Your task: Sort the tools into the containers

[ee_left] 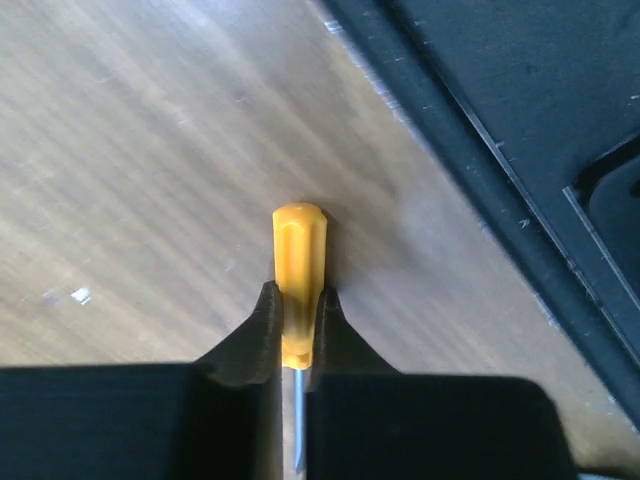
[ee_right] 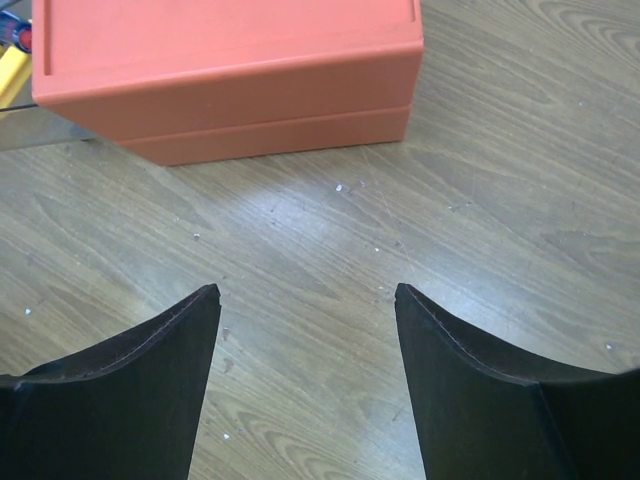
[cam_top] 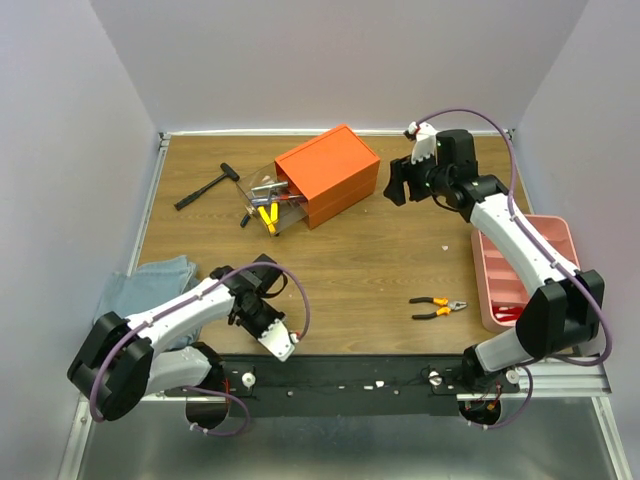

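The left fingers (ee_left: 255, 345) pinch the yellow-handled screwdriver (ee_left: 298, 250) low on its handle, close over the bench (ee_left: 150, 150) near its front edge. The right fingers (ee_right: 150, 370) are spread wide around nothing, over bare wood just beside a plain side of the orange box (ee_right: 230, 80). The box's clear drawer (cam_top: 268, 205) stands pulled out with tools inside, and the orange-handled pliers (cam_top: 437, 307) lie near the pink tray (cam_top: 560, 240).
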Controlling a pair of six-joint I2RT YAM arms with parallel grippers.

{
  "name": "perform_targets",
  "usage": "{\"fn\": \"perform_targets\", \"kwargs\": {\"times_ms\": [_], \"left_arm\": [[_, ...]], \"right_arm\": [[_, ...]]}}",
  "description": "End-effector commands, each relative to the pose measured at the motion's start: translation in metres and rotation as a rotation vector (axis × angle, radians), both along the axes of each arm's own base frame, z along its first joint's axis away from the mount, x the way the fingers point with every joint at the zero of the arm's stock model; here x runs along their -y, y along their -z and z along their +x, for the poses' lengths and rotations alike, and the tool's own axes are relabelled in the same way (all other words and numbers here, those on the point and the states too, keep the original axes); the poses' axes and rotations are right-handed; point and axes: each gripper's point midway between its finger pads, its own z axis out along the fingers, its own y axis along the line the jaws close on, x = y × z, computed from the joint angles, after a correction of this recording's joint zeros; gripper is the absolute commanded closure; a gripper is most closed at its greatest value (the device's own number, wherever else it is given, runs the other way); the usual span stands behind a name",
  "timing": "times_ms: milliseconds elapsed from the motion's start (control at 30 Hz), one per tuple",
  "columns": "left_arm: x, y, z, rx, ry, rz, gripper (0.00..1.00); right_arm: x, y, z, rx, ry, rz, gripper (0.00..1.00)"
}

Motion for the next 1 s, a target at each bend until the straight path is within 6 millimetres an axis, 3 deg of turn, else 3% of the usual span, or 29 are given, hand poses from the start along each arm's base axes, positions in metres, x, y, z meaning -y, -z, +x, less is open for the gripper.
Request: {"fn": "perform_targets", "kwargs": {"times_ms": [0, 67, 100, 267, 300, 333, 367, 400, 467, 500, 567, 600, 733, 767, 967], "left_arm": [[0.036, -0.05, 0.036, 0.098, -0.054, -0.127, 0.96], [0.057, -0.079, 0.049, 0.109, -0.087, -0.217, 1.0], [0.069, -0.105, 0.061, 0.156, -0.077, -0.264, 1.0], [0.079, -0.152, 0.097, 0.241, -0.148, -0.404, 1.0], [0.085, -0.174, 0.11, 0.274, -0.18, -0.462, 1.0], [0.089, -0.183, 0.117, 0.28, -0.212, -0.489, 1.0], [0.092, -0.191, 0.122, 0.243, -0.315, -0.518, 1.0], [0.1, -0.213, 0.14, 0.284, -0.366, -0.584, 1.0], [0.101, -0.224, 0.168, 0.254, -0.561, -0.64, 1.0], [0.106, -0.247, 0.186, 0.202, -0.738, -0.751, 1.0], [0.093, -0.253, 0.222, 0.142, -0.969, -0.814, 1.0], [0.094, -0.275, 0.233, 0.043, -1.113, -0.908, 1.0], [0.071, -0.276, 0.276, -0.109, -1.455, -0.98, 1.0], [0.056, -0.275, 0.286, -0.085, -1.532, -0.995, 1.0], [0.029, -0.259, 0.313, -0.358, -1.928, -1.047, 1.0]], "right_arm": [[-0.005, -0.01, 0.007, 0.0, -0.011, 0.038, 0.23], [-0.006, -0.009, 0.01, -0.001, -0.011, 0.032, 0.23], [-0.005, -0.009, 0.011, -0.002, -0.006, 0.031, 0.23], [-0.007, -0.008, 0.013, -0.01, -0.011, 0.038, 0.23], [-0.007, -0.008, 0.013, -0.011, -0.012, 0.037, 0.23], [-0.006, -0.007, 0.013, -0.013, -0.011, 0.035, 0.23], [-0.007, -0.005, 0.013, -0.015, -0.012, 0.032, 0.23], [-0.005, -0.003, 0.013, -0.018, -0.007, 0.031, 0.23], [-0.006, 0.0, 0.012, -0.024, -0.005, 0.034, 0.23], [-0.006, 0.0, 0.013, -0.024, -0.002, 0.039, 0.23], [-0.008, -0.001, 0.011, -0.025, -0.007, 0.045, 0.23], [-0.007, 0.001, 0.01, -0.028, -0.007, 0.044, 0.24], [-0.003, 0.003, 0.008, -0.023, -0.001, 0.031, 0.23], [-0.004, 0.005, 0.007, -0.026, -0.002, 0.027, 0.24], [-0.002, 0.007, 0.007, -0.021, -0.001, 0.025, 0.23]]}}
